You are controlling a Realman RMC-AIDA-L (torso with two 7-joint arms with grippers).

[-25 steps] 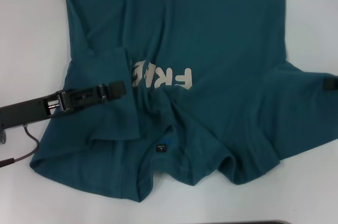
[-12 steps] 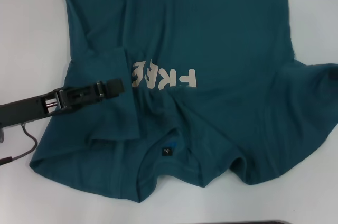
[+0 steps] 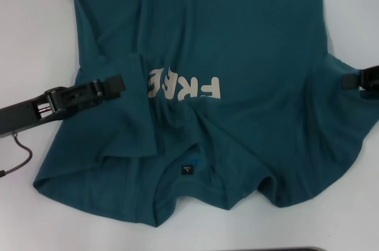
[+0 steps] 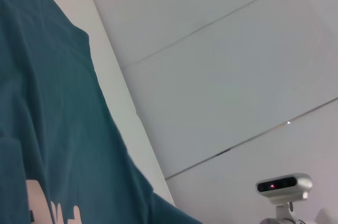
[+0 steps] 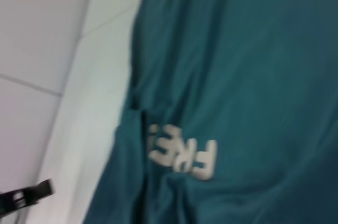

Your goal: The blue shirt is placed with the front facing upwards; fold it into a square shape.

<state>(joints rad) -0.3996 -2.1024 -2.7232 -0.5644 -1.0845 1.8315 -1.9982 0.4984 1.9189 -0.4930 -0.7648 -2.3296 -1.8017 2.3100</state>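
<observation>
Lying flat: blue shirt | left gripper over folded sleeve | right gripper at sleeve edge | jaws' state: left cannot tell, right shut

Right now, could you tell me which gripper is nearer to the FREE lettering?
Left. The left gripper hangs over the folded sleeve just beside the lettering; the right gripper is at the shirt's far edge.

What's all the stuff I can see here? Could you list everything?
shirt: one, dark teal-blue, spread across the table, left sleeve folded inward
letters: "FREE", pale beige, on the chest, last part hidden by the sleeve fold
label: one, dark, inside the neckline
table: one, white, under the shirt
cable: one, dark, hanging from the left arm
left pincer: one, black, over the folded left sleeve
right pincer: one, black, at the shirt's right sleeve
</observation>
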